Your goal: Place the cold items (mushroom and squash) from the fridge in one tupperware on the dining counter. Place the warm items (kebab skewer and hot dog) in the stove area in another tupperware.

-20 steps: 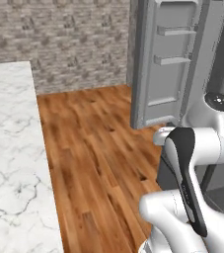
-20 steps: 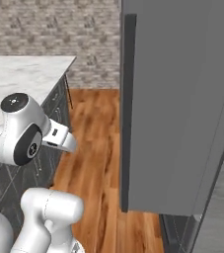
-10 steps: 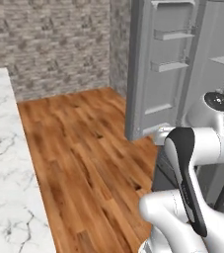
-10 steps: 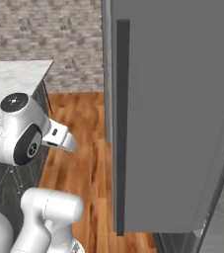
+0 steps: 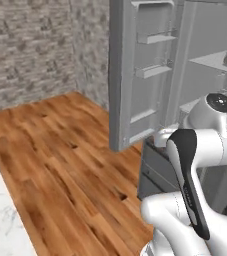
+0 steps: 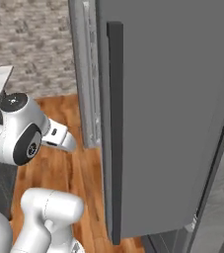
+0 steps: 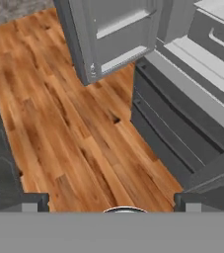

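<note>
Hand view shows my jaws [image 7: 111, 200] spread wide over wood floor [image 7: 69, 128], empty. Fridge [image 5: 195, 75] stands open, upper right; mushroom and squash aren't visible (I'd guess light, soft mushroom; grip mid-body).

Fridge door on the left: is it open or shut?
Open. The door stands swung out over the wood floor, its inner shelves facing the camera.

The left base view looks from behind the arm, forward and down over the wood floor [image 5: 60, 165] at the open fridge door [image 5: 145, 75] and its shelves. The right base view stands close against another grey door [image 6: 168, 113]. The hand view points steeply down at the same floor and fridge front.
</note>
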